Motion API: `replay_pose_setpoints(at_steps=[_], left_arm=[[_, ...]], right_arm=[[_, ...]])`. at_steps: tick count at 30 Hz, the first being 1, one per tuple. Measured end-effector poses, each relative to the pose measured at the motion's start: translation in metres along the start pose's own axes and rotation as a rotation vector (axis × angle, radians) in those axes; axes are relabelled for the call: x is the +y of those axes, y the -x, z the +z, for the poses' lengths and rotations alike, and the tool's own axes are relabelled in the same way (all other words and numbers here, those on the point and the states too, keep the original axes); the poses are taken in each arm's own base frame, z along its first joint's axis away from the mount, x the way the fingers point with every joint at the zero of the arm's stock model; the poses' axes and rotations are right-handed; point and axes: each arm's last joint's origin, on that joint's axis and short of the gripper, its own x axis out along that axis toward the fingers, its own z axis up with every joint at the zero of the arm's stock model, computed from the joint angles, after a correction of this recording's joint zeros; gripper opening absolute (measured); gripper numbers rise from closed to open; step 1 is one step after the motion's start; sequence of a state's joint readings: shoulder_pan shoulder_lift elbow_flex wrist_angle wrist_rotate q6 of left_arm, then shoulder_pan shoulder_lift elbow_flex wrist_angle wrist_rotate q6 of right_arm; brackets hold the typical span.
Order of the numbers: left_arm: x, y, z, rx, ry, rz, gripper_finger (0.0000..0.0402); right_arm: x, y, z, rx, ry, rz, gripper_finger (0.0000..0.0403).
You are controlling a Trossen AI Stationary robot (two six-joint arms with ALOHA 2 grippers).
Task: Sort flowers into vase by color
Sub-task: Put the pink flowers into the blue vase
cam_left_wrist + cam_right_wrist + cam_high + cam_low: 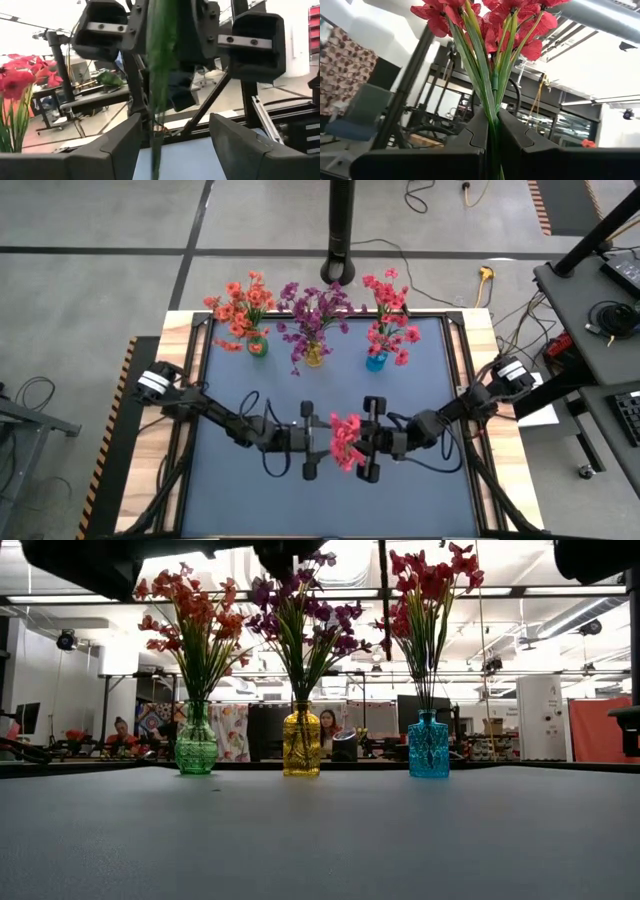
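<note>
The pink-red spray (347,442) hangs above the middle of the dark table top (230,490), well in front of the blue vase (376,361) and a little to its left as the overhead camera shows it. The right gripper (366,442) is clamped tight on the spray's stem; in the right wrist view the green stem (493,107) rises from between the closed fingers and fans into red blossoms. The left gripper (312,440) faces it from the other side with its fingers spread apart, and the stem passes between them without visible contact.

Risks, as judged from here: the single hold sits high on a long thin stem, so the free lower end may sway during the carry and catch on the flowers already in the blue vase. The vase neck is narrow and already filled with stems, so a tilted stem tip could miss it or tip the vase. The orange-red bunch in the green vase (196,745) and the purple bunch in the yellow vase (301,744) stand to the left of the blue vase, near enough for a drifting approach to end in the wrong colour.
</note>
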State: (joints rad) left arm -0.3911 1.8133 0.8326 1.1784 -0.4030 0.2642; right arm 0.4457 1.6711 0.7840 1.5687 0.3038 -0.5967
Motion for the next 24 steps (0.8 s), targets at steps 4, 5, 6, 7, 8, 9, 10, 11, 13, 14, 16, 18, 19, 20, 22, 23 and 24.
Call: replay_pose_setpoints(at_steps=[4, 5, 6, 7, 8, 9, 10, 11, 13, 14, 16, 18, 19, 20, 22, 23, 24], left_arm=[[0.003, -0.004, 0.001, 0.002, -0.003, 0.015, 0.0198], [0.004, -0.005, 0.001, 0.005, -0.004, 0.019, 0.0191], [0.005, -0.006, 0.001, 0.005, -0.003, 0.022, 0.0182], [0.007, -0.006, 0.001, 0.006, 0.002, 0.027, 0.0172], [0.009, -0.007, 0.0, 0.008, 0.011, 0.029, 0.0162], [0.011, -0.008, 0.0, 0.011, 0.019, 0.034, 0.0151], [0.013, -0.009, -0.001, 0.016, 0.027, 0.042, 0.0139], [0.015, -0.009, -0.002, 0.017, 0.033, 0.047, 0.0128], [0.016, -0.01, -0.002, 0.02, 0.038, 0.053, 0.0103], [0.016, -0.01, -0.002, 0.021, 0.037, 0.051, 0.009], [0.015, -0.01, -0.003, 0.025, 0.031, 0.048, 0.0061], [0.015, -0.01, -0.003, 0.025, 0.029, 0.047, 0.0029], [0.015, -0.009, -0.003, 0.025, 0.027, 0.045, 0.0016], [0.015, -0.009, -0.003, 0.027, 0.026, 0.045, 0.0009], [0.015, -0.009, -0.004, 0.029, 0.025, 0.043, 0.0009], [0.015, -0.009, -0.003, 0.028, 0.025, 0.043, 0.001], [0.015, -0.009, -0.003, 0.029, 0.024, 0.043, 0.0009]], right_arm=[[-0.004, -0.002, -0.002, 0.004, 0.011, -0.013, 0.0018], [-0.004, -0.002, -0.002, 0.002, 0.012, -0.015, 0.0018], [-0.005, -0.003, -0.002, -0.001, 0.012, -0.015, 0.0018], [-0.005, -0.004, -0.001, -0.007, 0.012, -0.011, 0.0018], [-0.005, -0.004, -0.001, -0.015, 0.013, -0.003, 0.0018], [-0.005, -0.005, -0.001, -0.022, 0.013, 0.005, 0.0018], [-0.005, -0.005, 0.0, -0.03, 0.012, 0.013, 0.0018], [-0.004, -0.006, 0.0, -0.032, 0.012, 0.015, 0.0018], [-0.005, -0.006, 0.001, -0.034, 0.012, 0.013, 0.0018], [-0.005, -0.006, 0.001, -0.034, 0.012, 0.013, 0.0018], [-0.005, -0.006, 0.0, -0.034, 0.013, 0.013, 0.0018], [-0.005, -0.006, 0.0, -0.033, 0.016, 0.013, 0.0018], [-0.005, -0.006, 0.0, -0.032, 0.017, 0.01, 0.0018], [-0.005, -0.006, 0.0, -0.031, 0.017, 0.009, 0.0018], [-0.005, -0.006, 0.0, -0.03, 0.017, 0.008, 0.0018], [-0.005, -0.006, 0.0, -0.03, 0.017, 0.008, 0.0018], [-0.005, -0.006, 0.0, -0.03, 0.016, 0.009, 0.0018]])
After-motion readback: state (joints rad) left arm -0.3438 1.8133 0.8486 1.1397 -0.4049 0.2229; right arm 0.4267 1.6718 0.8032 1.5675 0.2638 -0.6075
